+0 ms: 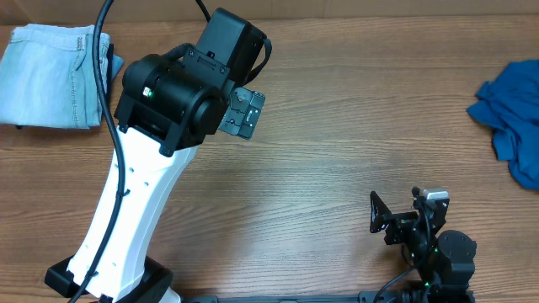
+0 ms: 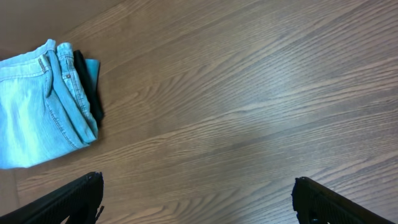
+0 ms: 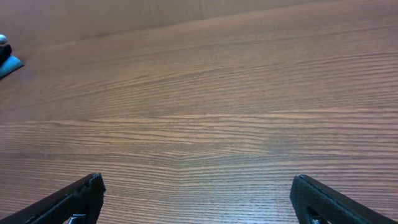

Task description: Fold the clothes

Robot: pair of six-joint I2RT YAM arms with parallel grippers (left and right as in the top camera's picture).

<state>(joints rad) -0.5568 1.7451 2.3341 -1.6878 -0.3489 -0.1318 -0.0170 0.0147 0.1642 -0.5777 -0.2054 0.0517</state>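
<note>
The left arm and a cable covered the right edge of the folded denim shorts (image 1: pixel 46 76), which lay at the far left corner of the worktop (image 1: pixel 337 160). From the left wrist, a dark garment (image 2: pixel 94 99) and a strip of teal cloth (image 2: pixel 93 65) showed beneath them, mostly covered. A stud on the waistband was too small to read. The royal-blue garment (image 1: pixel 512 114) lay crumpled at the right, cut off by the frame. The left tool (image 2: pixel 198 199) hung with its fingers wide apart, holding nothing, only the tips in view. The right tool (image 3: pixel 198 198) gaped likewise.
</note>
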